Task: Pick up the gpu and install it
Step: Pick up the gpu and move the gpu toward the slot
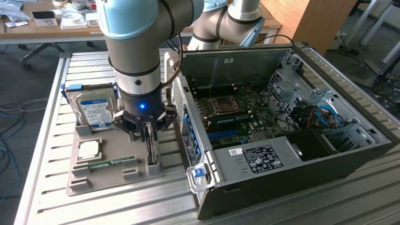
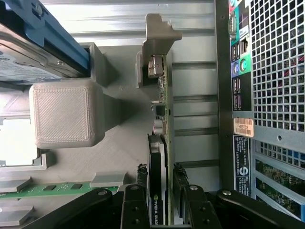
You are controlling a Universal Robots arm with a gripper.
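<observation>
While arm (image 1: 134, 47) vertical, jaws astride gpu (image 2: 157, 157).

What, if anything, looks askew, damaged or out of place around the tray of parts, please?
Nothing stands out. The gpu stands on edge, straight in its slot of the grey tray, the open jaws astride it. The hard drive and memory stick sit in their own holders.

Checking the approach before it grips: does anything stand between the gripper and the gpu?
Nothing visible does. The gripper is open, with one of its fingers on each side of the gpu, which stands on edge in the gray holder. No other object sits between them and the card.
</observation>
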